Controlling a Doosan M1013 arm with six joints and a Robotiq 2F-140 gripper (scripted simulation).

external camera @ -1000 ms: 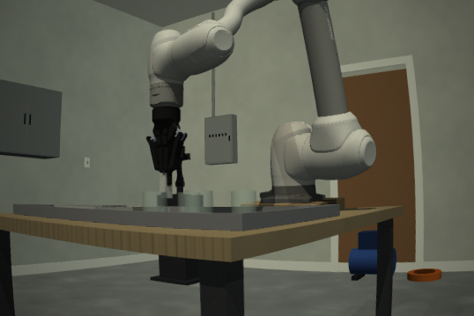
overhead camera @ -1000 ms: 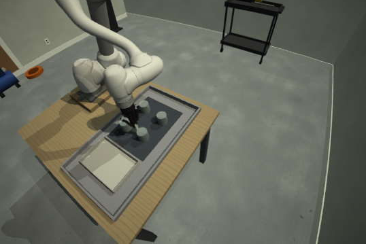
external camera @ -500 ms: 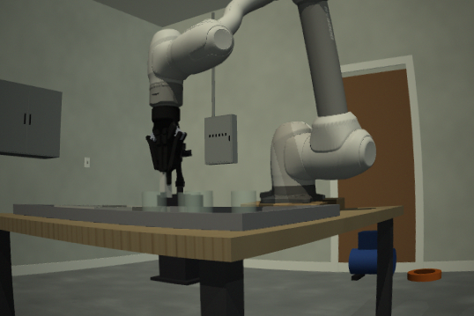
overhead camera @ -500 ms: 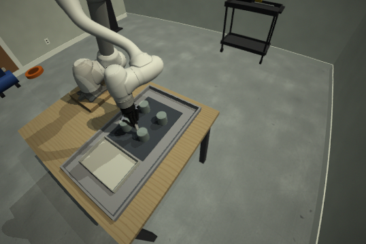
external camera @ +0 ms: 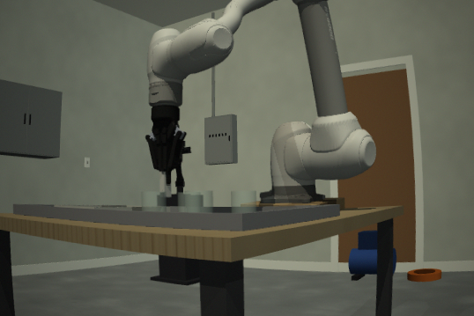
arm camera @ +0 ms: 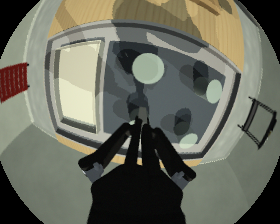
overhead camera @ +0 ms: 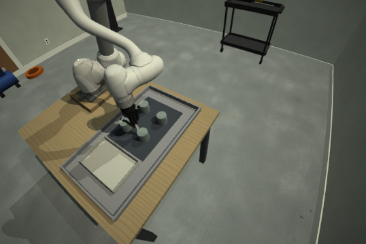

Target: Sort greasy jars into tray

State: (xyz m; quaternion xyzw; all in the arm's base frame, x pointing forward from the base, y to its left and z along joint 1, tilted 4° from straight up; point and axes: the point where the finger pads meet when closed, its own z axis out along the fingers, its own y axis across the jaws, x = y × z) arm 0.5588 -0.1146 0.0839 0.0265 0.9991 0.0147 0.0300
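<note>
Top view, left to right. Wooden table (overhead camera: 51,122) carries a grey steel top (overhead camera: 160,160) with raised edges. At its left end sits the pale tray (overhead camera: 109,164), nothing in it, standing flat on the steel. Just right of the tray lies the dark drying mat (overhead camera: 160,134), touching or nearly touching the tray's rim.

All four jars are on the mat, mouth down, upright. Leftmost jar (overhead camera: 124,126) is near the mat's left edge. Next jar (overhead camera: 143,134) is closest to the tray side, front of the mat. Back jar (overhead camera: 144,107) sits just beside the arm's wrist. Rightmost jar (overhead camera: 162,118) stands apart from the others, mid-mat.

Gripper (overhead camera: 134,125) points down between the leftmost jar and the front one, fingers fully closed together, holding nothing. Tips are low, near mat level; contact with either jar can't be judged.

Wrist view: closed fingertips sit just below one jar (arm camera: 148,67), tray (arm camera: 78,86) at the left.

Far right, a black cart (overhead camera: 253,25) stands on the floor.
</note>
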